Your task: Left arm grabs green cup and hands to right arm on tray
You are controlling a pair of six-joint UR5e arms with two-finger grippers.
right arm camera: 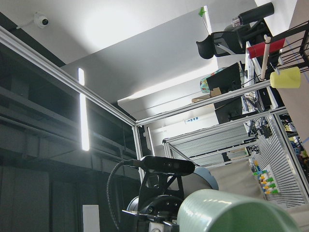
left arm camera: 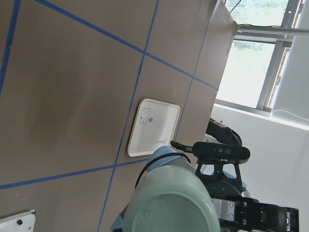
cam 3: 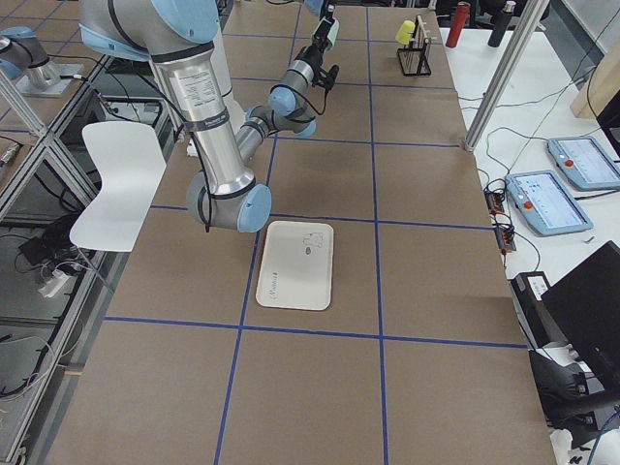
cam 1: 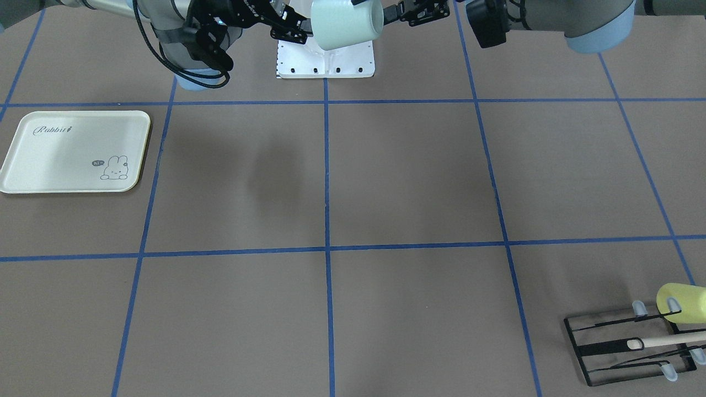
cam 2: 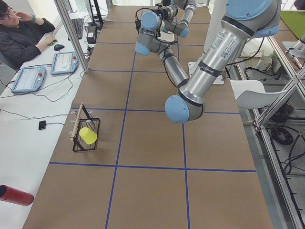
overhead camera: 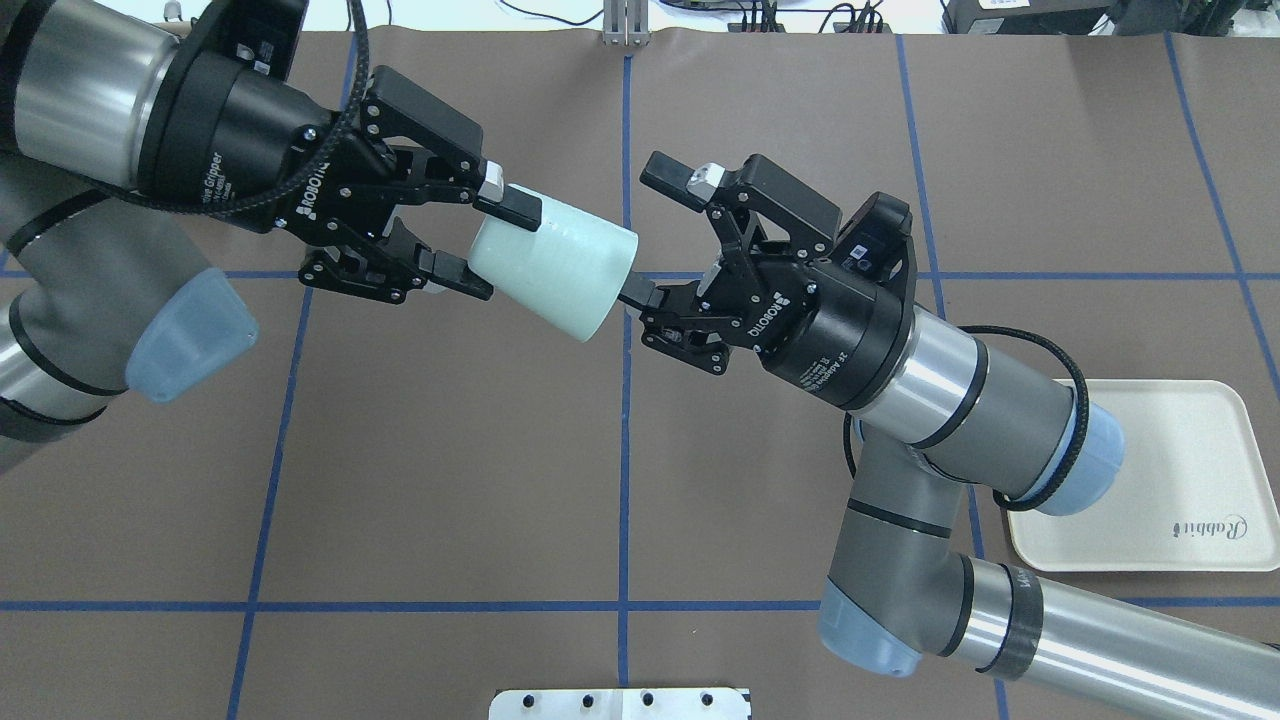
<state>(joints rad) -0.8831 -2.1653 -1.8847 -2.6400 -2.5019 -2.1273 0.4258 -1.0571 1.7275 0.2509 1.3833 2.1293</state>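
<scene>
**Green cup** (overhead camera: pixel 555 265): off the surface (cam 1: pixel 408 176), lying on its side in mid-air between the two hands, high above the table. Its narrower end points to the left arm (overhead camera: pixel 100 120), its wider end to the right arm (overhead camera: pixel 960 400).

**Left hand** (overhead camera: pixel 490 240): fingers pressed on the cup's narrow end from both sides, pinching it.

**Right hand** (overhead camera: pixel 650 237): fingers spread wide. One fingertip is at the cup's wide rim, contact not certain; the other stands apart from the cup.

**Tray** (overhead camera: pixel 1180 450): cream, flat on the surface at the robot's right, well apart from the cup and partly hidden by the right arm in the overhead view.

**Wire rack** (cam 1: pixel 604 348): black, at the far corner on the robot's left. It carries a yellow cup (cam 1: pixel 681 302) and a wooden stick (cam 1: pixel 667 339).
</scene>
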